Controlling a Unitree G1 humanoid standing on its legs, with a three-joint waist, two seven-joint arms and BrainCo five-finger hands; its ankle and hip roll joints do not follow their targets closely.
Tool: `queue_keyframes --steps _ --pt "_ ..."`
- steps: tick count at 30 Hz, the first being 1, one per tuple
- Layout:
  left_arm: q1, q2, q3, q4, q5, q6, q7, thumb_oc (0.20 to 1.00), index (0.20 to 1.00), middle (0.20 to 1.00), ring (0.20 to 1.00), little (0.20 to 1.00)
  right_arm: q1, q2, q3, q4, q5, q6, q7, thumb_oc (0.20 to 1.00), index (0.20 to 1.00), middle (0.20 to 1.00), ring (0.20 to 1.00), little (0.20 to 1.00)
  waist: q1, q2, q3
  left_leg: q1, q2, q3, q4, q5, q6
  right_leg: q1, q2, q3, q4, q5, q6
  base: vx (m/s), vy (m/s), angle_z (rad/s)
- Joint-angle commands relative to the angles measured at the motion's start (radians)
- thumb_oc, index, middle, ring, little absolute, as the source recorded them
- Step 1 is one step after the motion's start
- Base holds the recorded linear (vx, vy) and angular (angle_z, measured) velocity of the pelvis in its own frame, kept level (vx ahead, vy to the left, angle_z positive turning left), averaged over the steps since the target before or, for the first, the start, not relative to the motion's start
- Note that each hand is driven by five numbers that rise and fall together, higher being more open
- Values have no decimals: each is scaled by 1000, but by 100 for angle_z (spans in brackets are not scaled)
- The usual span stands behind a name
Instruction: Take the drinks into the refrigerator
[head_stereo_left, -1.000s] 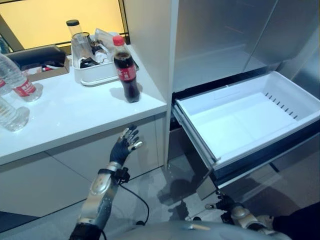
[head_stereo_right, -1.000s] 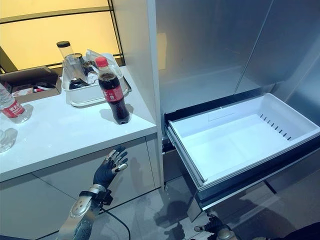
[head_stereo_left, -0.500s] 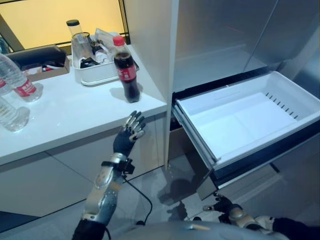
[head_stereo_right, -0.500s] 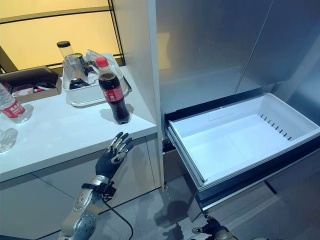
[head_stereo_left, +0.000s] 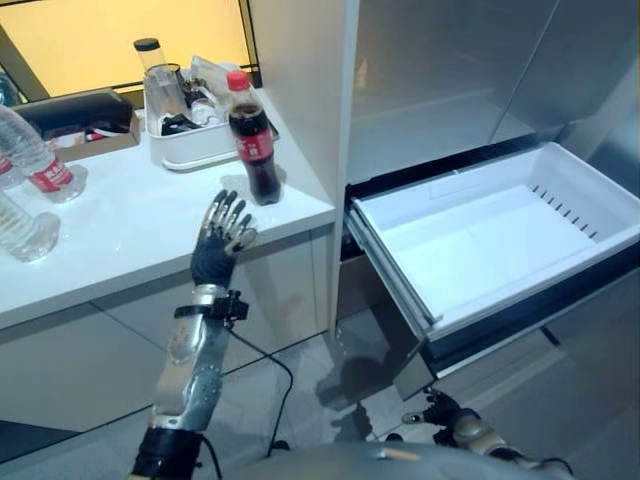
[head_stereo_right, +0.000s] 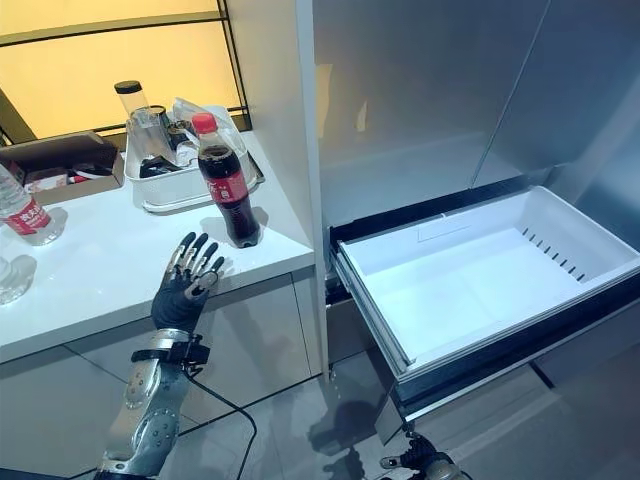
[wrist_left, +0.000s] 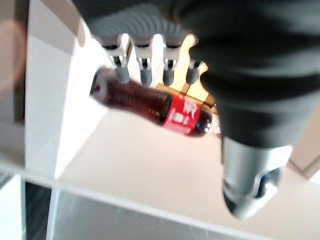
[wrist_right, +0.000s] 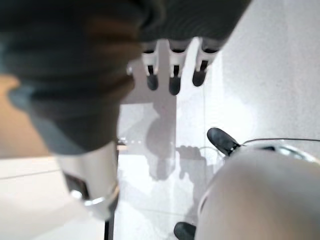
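A cola bottle (head_stereo_left: 252, 140) with a red cap and red label stands upright on the white counter (head_stereo_left: 130, 230), near its right end beside the refrigerator. My left hand (head_stereo_left: 218, 243) is raised over the counter's front edge, a little short of the bottle, fingers straight and spread, holding nothing. In the left wrist view the cola bottle (wrist_left: 155, 106) lies just past the fingers (wrist_left: 145, 70). The refrigerator's white drawer (head_stereo_left: 500, 235) is pulled out and bare inside. My right hand (head_stereo_left: 445, 412) hangs low near the floor below the drawer, fingers relaxed.
Two clear water bottles (head_stereo_left: 35, 165) with red labels stand at the counter's left. A white tray (head_stereo_left: 190, 140) of jars and packets sits behind the cola bottle. The refrigerator's upper compartment (head_stereo_left: 440, 90) stands closed above the drawer.
My left hand has risen from below the counter's front edge to above it, still short of the cola bottle. The right hand has barely moved.
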Motion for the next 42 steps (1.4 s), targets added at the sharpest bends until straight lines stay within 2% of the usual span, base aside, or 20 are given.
queue_keyframes --steps 1,8,12,14,16,26,36,42 --pt "-95 23 71 2 122 -73 53 1000 1000 1000 1000 1000 -79 24 12 31 -5 -29 -15 1000 1000 1000 1000 1000 9 -47 21 -18 -50 -11 1 -57 34 68 -32 -43 11 -58 45 0 0 0" --pt "-164 61 134 161 222 -59 130 1000 1000 1000 1000 1000 -69 20 14 14 -15 -27 -17 1000 1000 1000 1000 1000 1 -46 13 -16 -50 -6 1 -56 31 67 -32 -40 11 -57 47 0 0 0" --pt "-245 116 127 289 273 -35 144 1000 1000 1000 1000 1000 -65 16 27 4 -26 -24 -13 1000 1000 1000 1000 1000 -8 -44 7 -14 -51 -2 1 -56 29 68 -31 -37 11 -57 49 0 0 0" --pt "-345 155 94 426 292 -10 167 1000 1000 1000 1000 1000 -58 9 45 -3 -35 -23 -12 1000 1000 1000 1000 1000 -21 -43 2 -12 -49 3 1 -54 26 68 -29 -35 11 -56 51 0 0 0" --pt "-401 182 69 484 308 2 175 1000 1000 1000 1000 1000 -55 9 52 -10 -35 -23 -13 1000 1000 1000 1000 1000 -29 -43 1 -13 -48 4 1 -53 25 66 -27 -34 11 -54 52 0 0 0" --pt "-565 224 -27 623 351 37 174 1000 1000 1000 1000 1000 -34 22 66 1 -22 -19 -27 1000 1000 1000 1000 1000 -56 -40 1 -20 -44 17 1 -48 21 50 -22 -20 11 -48 56 3 -4 -3" --pt "-730 227 -128 795 265 64 131 1000 1000 1000 1000 1000 -46 15 51 39 32 -12 -47 1000 1000 1000 1000 1000 -88 -27 9 -34 -40 40 1 -39 19 21 -20 4 11 -36 63 -3 -7 -8" --pt "-768 224 -143 846 226 66 126 1000 1000 1000 1000 1000 -44 13 41 48 48 -11 -58 1000 1000 1000 1000 1000 -103 -20 12 -45 -37 54 1 -34 18 2 -19 20 11 -31 66 -7 -3 -5"
